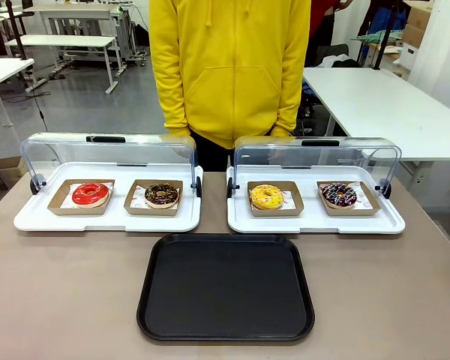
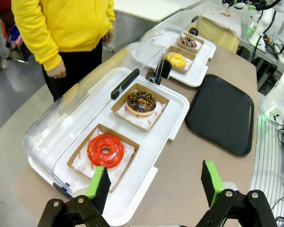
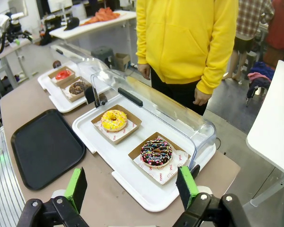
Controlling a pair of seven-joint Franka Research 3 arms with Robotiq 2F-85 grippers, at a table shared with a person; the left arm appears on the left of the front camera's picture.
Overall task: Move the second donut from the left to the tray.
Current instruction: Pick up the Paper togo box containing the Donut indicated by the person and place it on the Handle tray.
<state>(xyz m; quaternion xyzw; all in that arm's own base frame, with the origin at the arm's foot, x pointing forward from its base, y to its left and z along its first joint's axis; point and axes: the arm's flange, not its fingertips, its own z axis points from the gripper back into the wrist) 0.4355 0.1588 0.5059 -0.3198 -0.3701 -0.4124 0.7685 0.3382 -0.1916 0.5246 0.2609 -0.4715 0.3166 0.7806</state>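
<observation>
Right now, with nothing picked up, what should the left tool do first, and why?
Probably shift the left tool over the chocolate donut: it is open and empty, sits nearer the red donut, and the lid is up.

A lab or workshop is suggested rather than a shop: plain white worktables [image 1: 375,105] are ranged over a bare grey floor [image 1: 82,105] beyond the far edge of the table [image 1: 60,300], cardboard boxes [image 1: 416,34] are stacked behind, and two lidded display trays [image 1: 105,217] are laid along that edge.
</observation>
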